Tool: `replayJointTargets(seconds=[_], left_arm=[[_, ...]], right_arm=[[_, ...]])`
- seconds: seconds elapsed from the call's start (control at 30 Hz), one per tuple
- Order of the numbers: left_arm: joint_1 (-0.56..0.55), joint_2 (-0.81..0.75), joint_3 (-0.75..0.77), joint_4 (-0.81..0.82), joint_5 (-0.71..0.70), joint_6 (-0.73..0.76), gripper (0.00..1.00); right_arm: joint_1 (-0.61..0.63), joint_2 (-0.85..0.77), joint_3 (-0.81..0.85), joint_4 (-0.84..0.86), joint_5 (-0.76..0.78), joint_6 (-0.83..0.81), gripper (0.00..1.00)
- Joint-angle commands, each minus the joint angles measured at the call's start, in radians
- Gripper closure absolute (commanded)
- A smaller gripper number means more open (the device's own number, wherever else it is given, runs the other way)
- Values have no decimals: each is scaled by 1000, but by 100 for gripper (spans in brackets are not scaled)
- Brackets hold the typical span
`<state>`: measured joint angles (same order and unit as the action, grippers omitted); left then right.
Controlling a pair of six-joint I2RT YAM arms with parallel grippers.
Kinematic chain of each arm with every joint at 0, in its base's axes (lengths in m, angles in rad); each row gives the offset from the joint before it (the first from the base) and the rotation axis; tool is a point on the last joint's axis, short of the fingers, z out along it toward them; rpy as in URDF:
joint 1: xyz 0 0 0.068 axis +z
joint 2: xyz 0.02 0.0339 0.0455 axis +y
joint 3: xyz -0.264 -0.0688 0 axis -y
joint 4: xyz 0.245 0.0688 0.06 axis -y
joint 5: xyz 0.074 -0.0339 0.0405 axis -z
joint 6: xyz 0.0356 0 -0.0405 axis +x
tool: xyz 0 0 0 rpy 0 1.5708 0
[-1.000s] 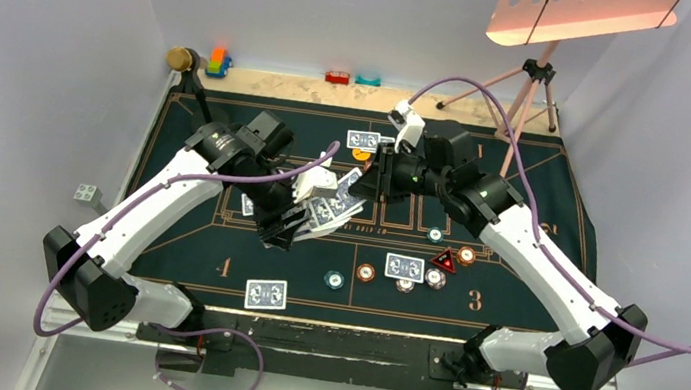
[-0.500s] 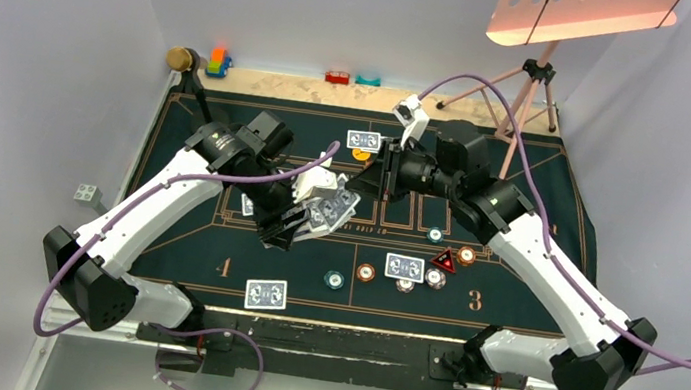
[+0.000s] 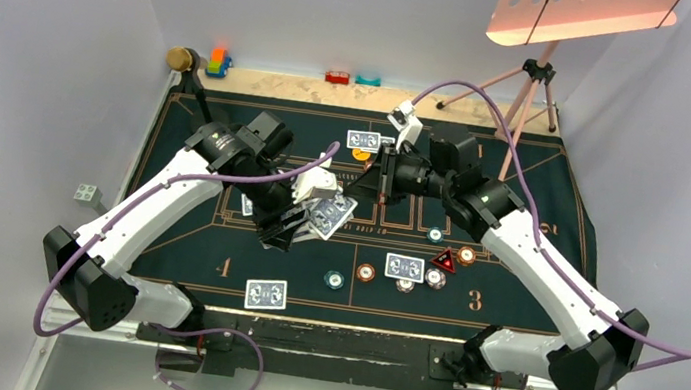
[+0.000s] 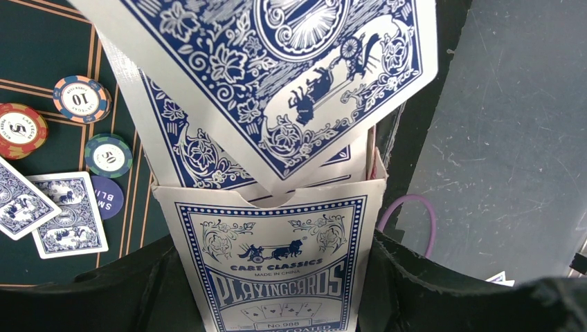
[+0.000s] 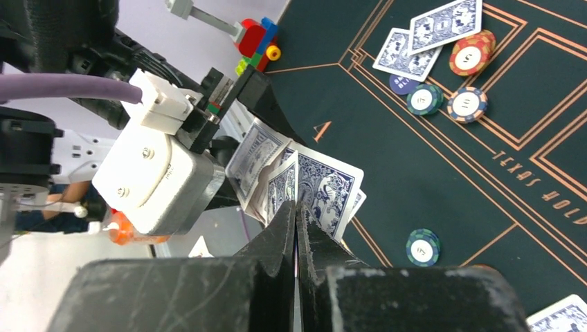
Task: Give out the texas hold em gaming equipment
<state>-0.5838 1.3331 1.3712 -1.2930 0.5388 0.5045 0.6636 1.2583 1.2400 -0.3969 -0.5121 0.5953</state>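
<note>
The left claw (image 3: pixel 285 222) is gripping the card box (image 4: pixel 277 270), while the right claw (image 5: pixel 297 211), squeezed tight, is pinching a playing card (image 5: pixel 325 190) protruding from that box.

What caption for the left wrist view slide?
Left end effector grips an open card box, blue-backed card protruding, chips on the felt beyond.

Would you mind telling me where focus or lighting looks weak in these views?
Top external: even light, only the pink panel glares. Left wrist: card box print crisp, bottom edge in shadow. Right wrist: right gripper looms dark and close, chips beyond readable.
</note>
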Motion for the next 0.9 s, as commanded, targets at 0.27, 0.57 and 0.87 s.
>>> replayJointTargets(seconds=[0.27,0.57,0.87], left_arm=[[-1,-21,20,9,30,-9,100],[-1,-25,14,8,25,-6,100],[-1,-23,8,11,26,-4,100]], right_arm=[[-141,20,-169,239,-307,274,100],[-203,-7,-220,348,-366,390,100],[-298,-60,-246,367,-384,444,100]])
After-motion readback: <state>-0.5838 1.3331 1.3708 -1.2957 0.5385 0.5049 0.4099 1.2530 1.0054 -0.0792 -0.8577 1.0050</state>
